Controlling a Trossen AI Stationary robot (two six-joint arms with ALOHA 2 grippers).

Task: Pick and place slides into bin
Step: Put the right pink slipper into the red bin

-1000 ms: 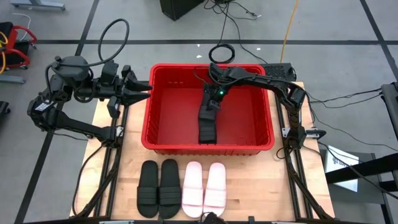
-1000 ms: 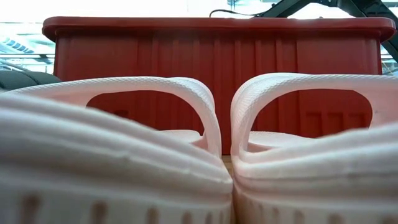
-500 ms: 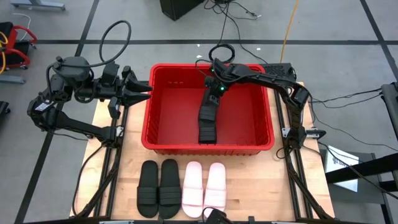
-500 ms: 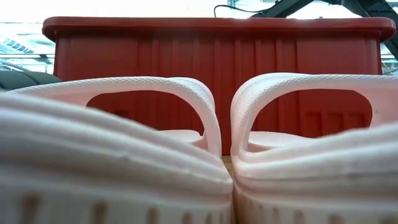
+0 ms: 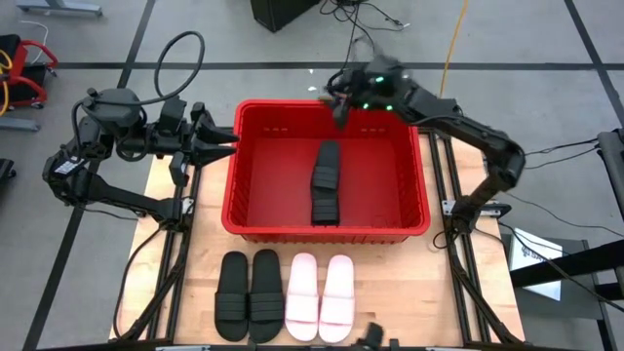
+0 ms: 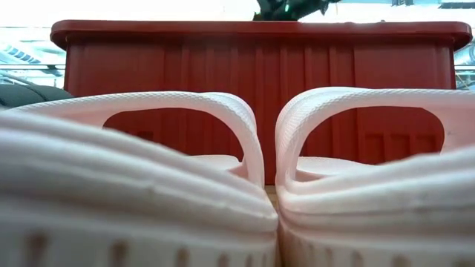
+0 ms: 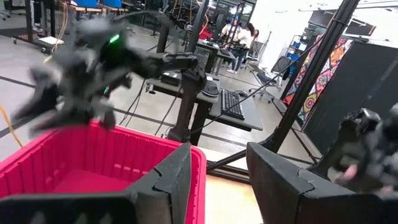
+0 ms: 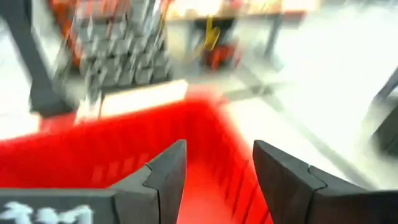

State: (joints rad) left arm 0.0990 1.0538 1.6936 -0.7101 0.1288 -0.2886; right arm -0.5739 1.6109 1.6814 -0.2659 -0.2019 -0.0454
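Note:
The red bin (image 5: 252,166) stands at the table's far middle, and its near wall shows in the low view (image 6: 260,59). Two black slides (image 5: 326,181) lie inside it on its floor, one on the other. Two more black slides (image 5: 249,294) and two pale pink slides (image 5: 320,295) lie side by side, soles down, on the table in front of the bin. The pink pair fills the low view (image 6: 148,185). My right gripper (image 5: 340,103) hangs open and empty above the bin's far rim (image 8: 217,155). My left gripper (image 5: 222,142) waits open beside the bin's left rim (image 7: 217,158).
Black frame rails (image 5: 185,253) run along the table's left and right sides. Cables (image 5: 346,80) lie on the floor behind the bin. Bare wood (image 5: 419,292) lies to the right of the pink slides.
My right gripper has risen out of the bin and drawn back toward the table's far edge, away from the black slides. It now hangs over the far rim. The two black slides have stayed where they lay on the bin's floor.

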